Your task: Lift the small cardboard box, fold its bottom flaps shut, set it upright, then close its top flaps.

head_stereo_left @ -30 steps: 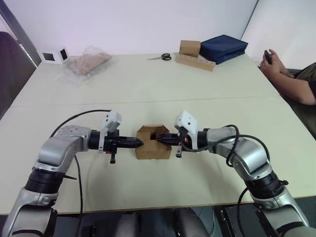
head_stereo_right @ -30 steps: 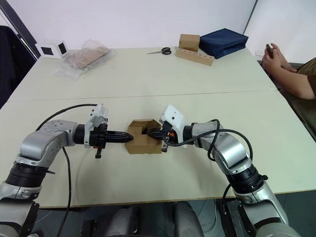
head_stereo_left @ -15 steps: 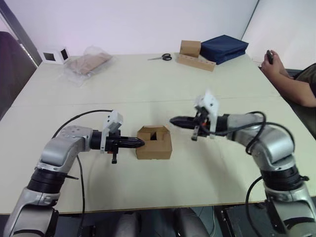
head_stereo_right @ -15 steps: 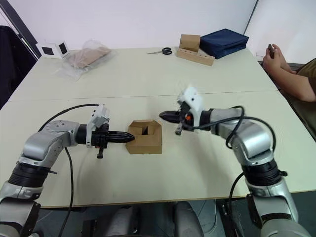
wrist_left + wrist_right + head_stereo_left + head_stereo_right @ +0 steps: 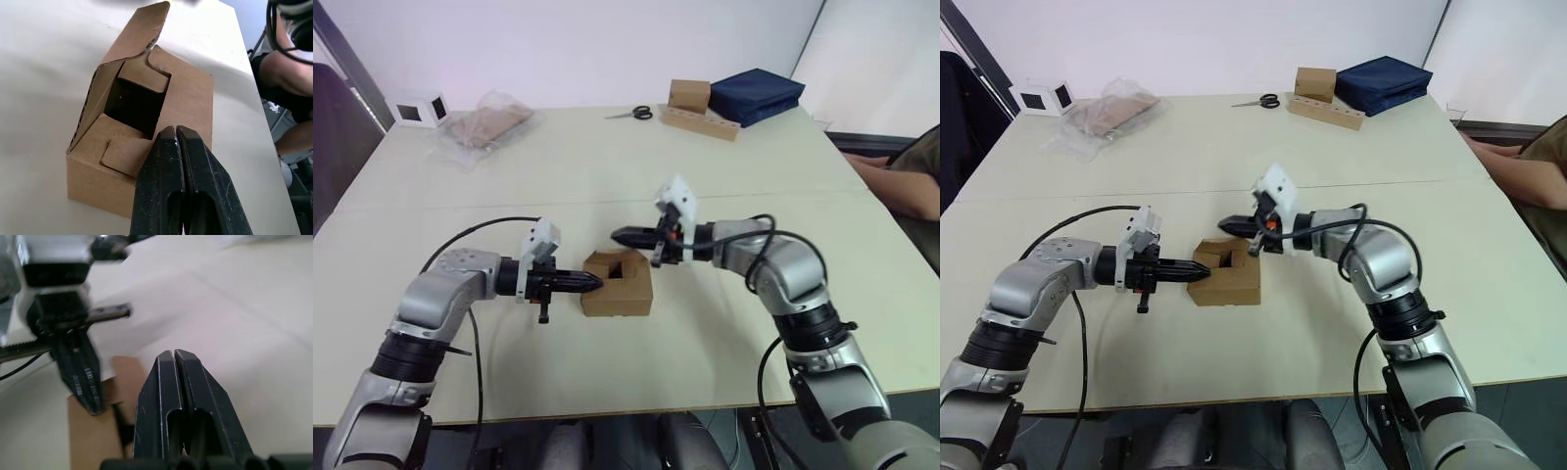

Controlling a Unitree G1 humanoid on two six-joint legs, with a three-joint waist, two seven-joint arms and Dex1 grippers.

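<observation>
Our right gripper (image 5: 615, 235), clenched empty, has swung back over the small cardboard box (image 5: 619, 284) at mid-table while our clenched left gripper (image 5: 597, 283) stays on top of it at the left, top flaps (image 5: 146, 83) still half-open.

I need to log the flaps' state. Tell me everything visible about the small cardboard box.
The box is plain brown corrugated cardboard, low, rectangular, unmarked, sitting on the table between the grippers. Its upper flaps are partly folded in, leaving a dark square opening; one flap stands raised at the far edge. The left gripper, fingers shut, rests on its top near the left end. The right gripper, shut, hovers above it.
</observation>
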